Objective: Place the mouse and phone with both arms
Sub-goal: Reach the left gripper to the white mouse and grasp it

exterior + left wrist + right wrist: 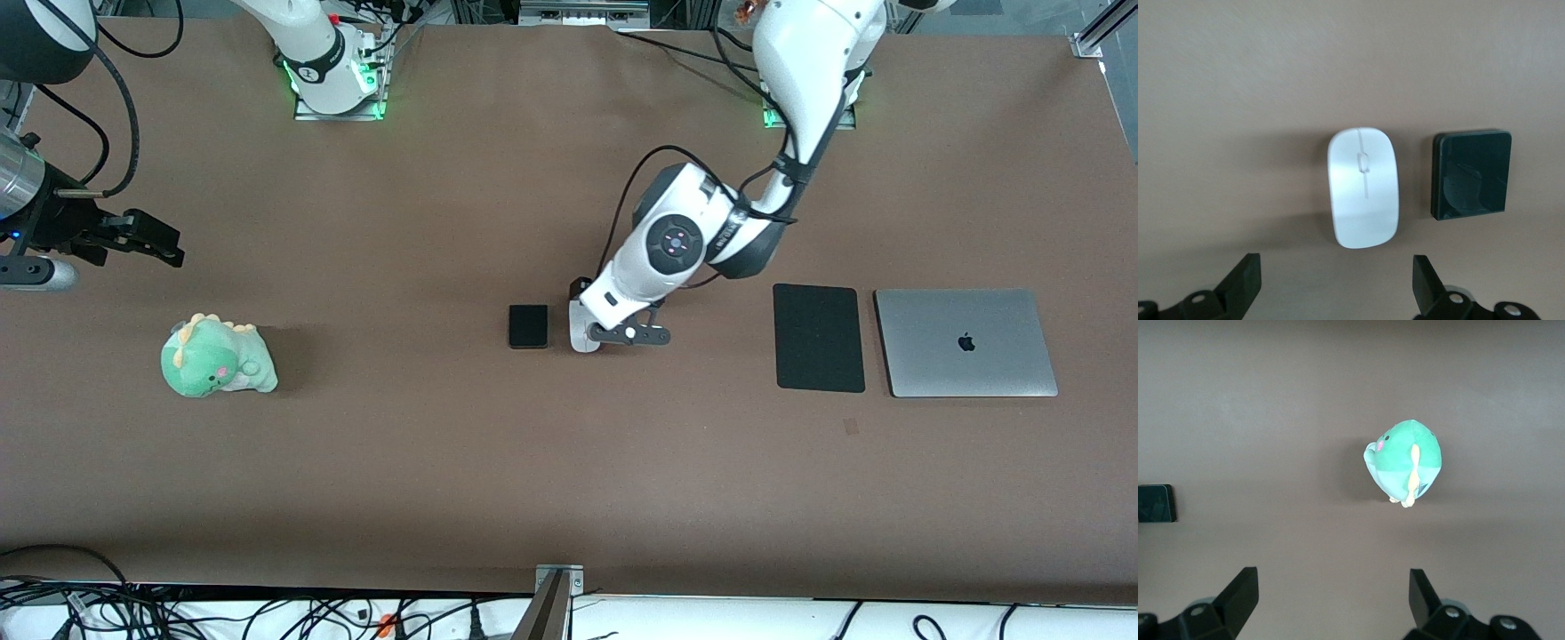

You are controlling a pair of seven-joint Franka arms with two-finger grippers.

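The left hand hangs with its fingers spread wide and nothing between them, directly over the small white oval plastic mouse, which lies flat on the brown surface with its long axis running away from the wrist camera, so the two black fingers already flank its longer sides. Just beside the mouse, toward the right arm's end of the surface and apart from it by a narrow gap, lies the small flat black phone with rounded corners. To do this step well, the left hand should drop straight down, keeping the mouse centred between the fingers, and close across the narrow width at mid-length; the shell is smooth and low, so a grip near its base should hold better than one on the curved top, and the finger on the phone's side must slip into that gap without nudging the phone. The black rectangular mouse pad and the closed silver laptop lie well apart from it, toward the left arm's end. The right hand waits, its fingers spread and holding nothing, above the surface near the green plush dinosaur.
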